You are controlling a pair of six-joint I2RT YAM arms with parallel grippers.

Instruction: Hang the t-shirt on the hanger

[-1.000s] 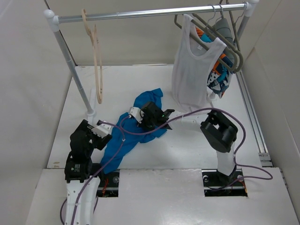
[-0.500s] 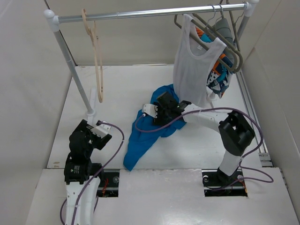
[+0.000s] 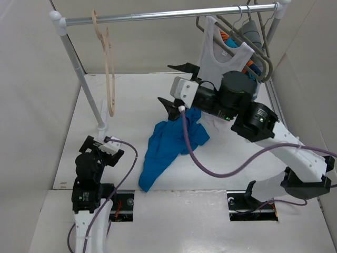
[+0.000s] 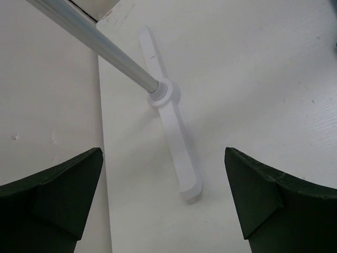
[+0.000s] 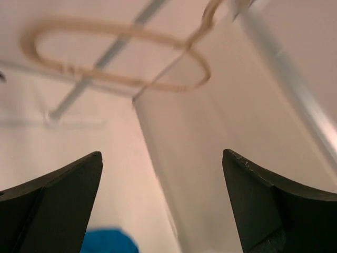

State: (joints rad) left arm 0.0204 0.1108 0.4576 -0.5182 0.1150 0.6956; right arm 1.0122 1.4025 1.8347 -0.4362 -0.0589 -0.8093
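The t-shirt [image 3: 167, 146], at six o'clock from the middle of the white table [image 3: 131, 100], is plain bright blue. The hanger [image 3: 109, 71], at ten o'clock, is pale beige. At one o'clock are a plain white vest [image 3: 213, 58], a garment [image 3: 255, 68] patterned in orange, blue, black and white, and grey hangers [image 3: 258, 50]. The rail [image 3: 158, 16] is silver. The left arm [image 3: 87, 179] and right arm [image 3: 253, 121] are black and white, with purple cables [image 3: 210, 167].

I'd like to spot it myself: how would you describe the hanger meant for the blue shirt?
Find the metal rail running across the top. Near its left end hangs the hanger, alone and bare. It is thin pale beige wood, while the grey hangers crowd the right end and carry clothes.
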